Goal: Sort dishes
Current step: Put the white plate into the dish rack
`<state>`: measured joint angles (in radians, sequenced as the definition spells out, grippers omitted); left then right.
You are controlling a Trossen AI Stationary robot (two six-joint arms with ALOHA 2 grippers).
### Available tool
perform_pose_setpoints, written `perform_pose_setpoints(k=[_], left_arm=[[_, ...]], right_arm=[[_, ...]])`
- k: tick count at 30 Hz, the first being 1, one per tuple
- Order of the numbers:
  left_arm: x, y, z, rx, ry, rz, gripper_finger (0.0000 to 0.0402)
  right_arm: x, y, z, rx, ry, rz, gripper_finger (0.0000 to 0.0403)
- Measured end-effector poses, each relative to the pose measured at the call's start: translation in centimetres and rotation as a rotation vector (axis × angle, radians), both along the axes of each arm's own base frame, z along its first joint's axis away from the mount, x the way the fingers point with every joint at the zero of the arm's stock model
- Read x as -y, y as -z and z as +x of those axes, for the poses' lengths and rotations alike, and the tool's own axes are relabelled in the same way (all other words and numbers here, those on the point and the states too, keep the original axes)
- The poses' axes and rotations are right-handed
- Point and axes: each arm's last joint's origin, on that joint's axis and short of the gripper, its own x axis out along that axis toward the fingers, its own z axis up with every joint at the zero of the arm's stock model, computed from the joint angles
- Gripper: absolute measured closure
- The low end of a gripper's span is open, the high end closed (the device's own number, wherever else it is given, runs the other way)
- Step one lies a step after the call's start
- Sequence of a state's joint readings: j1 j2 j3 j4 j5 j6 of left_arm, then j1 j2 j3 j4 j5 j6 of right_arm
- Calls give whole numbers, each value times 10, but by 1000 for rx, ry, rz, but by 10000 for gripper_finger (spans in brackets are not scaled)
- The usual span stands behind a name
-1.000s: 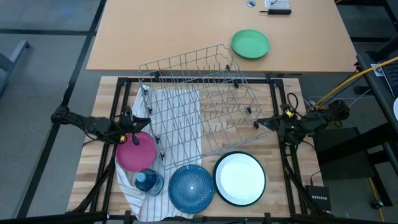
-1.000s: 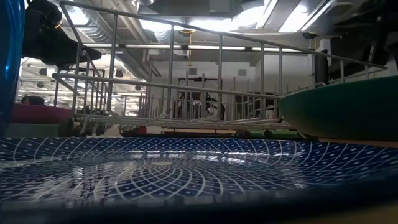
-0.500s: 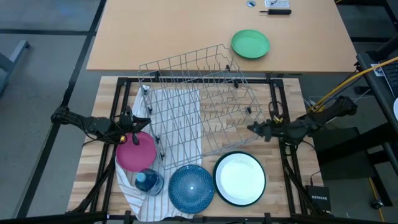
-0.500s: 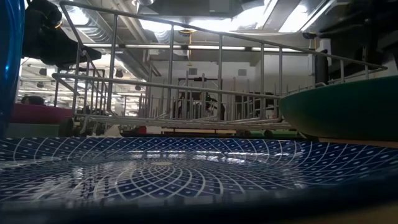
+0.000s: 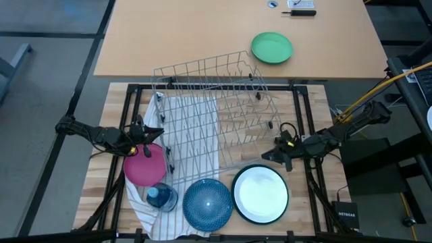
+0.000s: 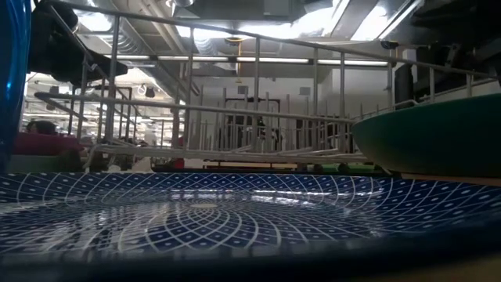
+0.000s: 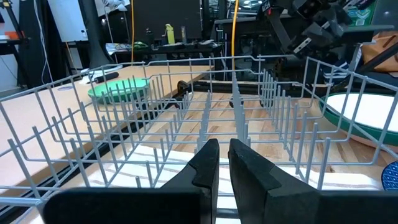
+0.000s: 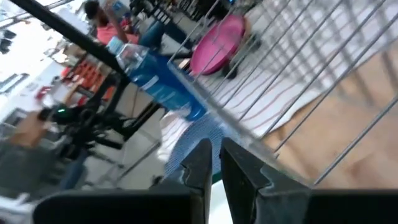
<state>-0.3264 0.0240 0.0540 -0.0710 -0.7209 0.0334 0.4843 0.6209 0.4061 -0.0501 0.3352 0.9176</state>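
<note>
A wire dish rack (image 5: 216, 108) lies on a striped cloth (image 5: 177, 214) in the middle of the table. Along the near side, a magenta plate (image 5: 144, 167), a speckled blue plate (image 5: 207, 204) and a white plate with a dark green back (image 5: 260, 194) lie flat. My left gripper (image 5: 158, 132) is at the rack's left side, with its fingers (image 7: 208, 163) nearly closed. My right gripper (image 5: 270, 154) is at the rack's near right corner, just beyond the white plate, with its fingers (image 8: 200, 163) nearly closed. My left gripper comes level from the table's left at the rack's left rim (image 5: 164, 135). Its fingers leave only a thin gap. Its own fingertips hide which wire is between them. My right gripper comes slanting from the table's right at the rack's near right corner (image 5: 275, 147). A rim wire (image 8: 186, 102) runs toward its fingertips. The fingers hide the contact. The rack's base stays on the cloth.
A small blue see-through container (image 5: 162, 197) stands between the magenta and blue plates. A vivid green plate (image 5: 272, 48) lies on the tan table beyond. Black frame rails (image 5: 305, 189) run along the worktop's sides.
My right gripper has moved toward the near edge and a little to the left, ending by the white plate. The rack has turned on the cloth. Its right end swung toward the near side, while its left side by my left gripper stayed put.
</note>
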Motion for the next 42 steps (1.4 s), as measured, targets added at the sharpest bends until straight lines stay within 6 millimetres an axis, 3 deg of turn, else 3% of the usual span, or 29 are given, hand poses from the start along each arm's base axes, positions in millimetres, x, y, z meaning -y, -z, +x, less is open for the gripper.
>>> perform_pose_setpoints(k=[6,10,16,20,26,33,42], left_arm=[[0,0,0,0,0,0,373],[0,0,0,0,0,0,373],[0,0,0,0,0,0,373],[0,0,0,0,0,0,373],[0,0,0,0,0,0,373],[0,0,0,3,0,-3,373],[0,0,0,152,-11,-354,373]], right_arm=[[6,-3,-3,47,106,-206,364],[9,-19,-7,105,111,-286,364],[5,-63,-8,216,-27,-312,364],[-3,-74,0,219,-150,-294,364],[-19,-65,20,76,-307,-196,364],[-35,-39,40,-175,-405,11,364],[-45,-9,55,-442,-391,171,364]])
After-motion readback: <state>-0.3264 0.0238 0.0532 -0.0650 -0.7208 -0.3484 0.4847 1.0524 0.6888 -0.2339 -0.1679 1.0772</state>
